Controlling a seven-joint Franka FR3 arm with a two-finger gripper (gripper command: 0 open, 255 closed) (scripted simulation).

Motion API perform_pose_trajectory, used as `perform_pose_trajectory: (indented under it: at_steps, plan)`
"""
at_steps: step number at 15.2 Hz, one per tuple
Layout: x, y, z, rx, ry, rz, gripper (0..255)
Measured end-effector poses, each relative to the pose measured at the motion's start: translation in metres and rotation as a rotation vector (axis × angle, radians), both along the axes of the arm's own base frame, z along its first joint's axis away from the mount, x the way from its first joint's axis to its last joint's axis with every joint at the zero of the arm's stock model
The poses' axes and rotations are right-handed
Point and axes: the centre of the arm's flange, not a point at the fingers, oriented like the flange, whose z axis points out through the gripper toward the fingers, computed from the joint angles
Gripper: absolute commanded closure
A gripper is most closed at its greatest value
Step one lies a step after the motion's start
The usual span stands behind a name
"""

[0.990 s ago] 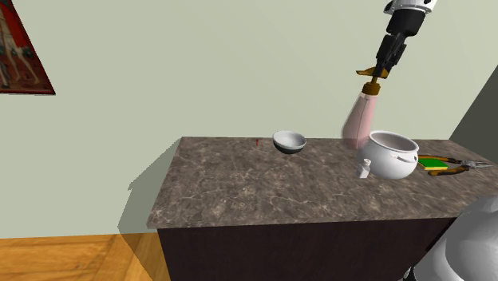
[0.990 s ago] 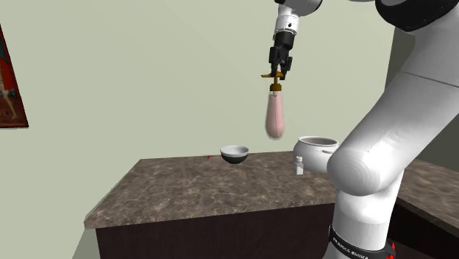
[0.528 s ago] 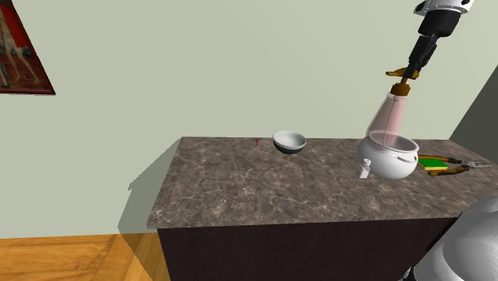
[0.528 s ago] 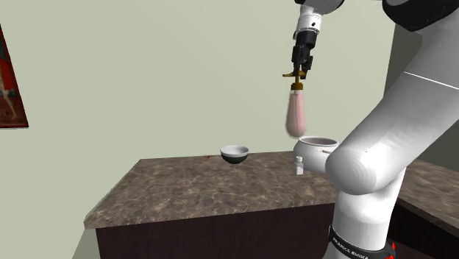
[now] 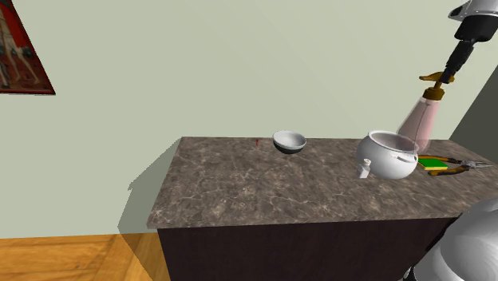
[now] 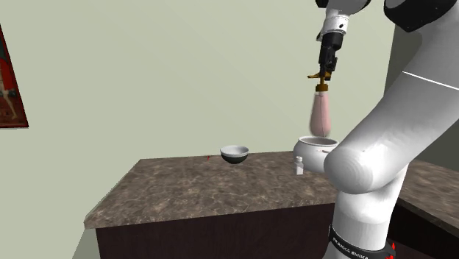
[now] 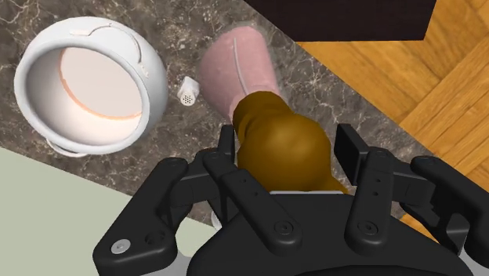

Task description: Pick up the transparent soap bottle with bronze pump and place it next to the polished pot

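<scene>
The all-black two-finger gripper (image 5: 449,69) clamps the bronze pump of a translucent pink soap bottle (image 5: 420,124), which hangs tilted beneath it, clear of the brown marbled countertop (image 5: 263,182). Below the gripper, off to one side, sit a glossy white round pot (image 5: 389,156) and a small white shaker (image 7: 188,92).

Item 1: soap bottle (image 5: 418,124), translucent pink body with a bronze pump (image 5: 434,80). It hangs from the pincer (image 5: 447,75), clasped at the pump, base downward and tilted in the shoulder view. It hangs beside the pot, its lower end hidden behind the rim.

Item 2: pot (image 5: 389,156), glossy white, round, open-topped and upright on the marbled surface (image 5: 263,184). The wrist view shows its interior bare.
</scene>
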Motion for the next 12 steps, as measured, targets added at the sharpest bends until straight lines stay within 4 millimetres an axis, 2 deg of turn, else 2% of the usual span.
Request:
perform_pose_trajectory:
  at_steps: [12]
  plan:
    - [-0.105,-0.116,0.001,0.003,-0.001,-0.002,255]
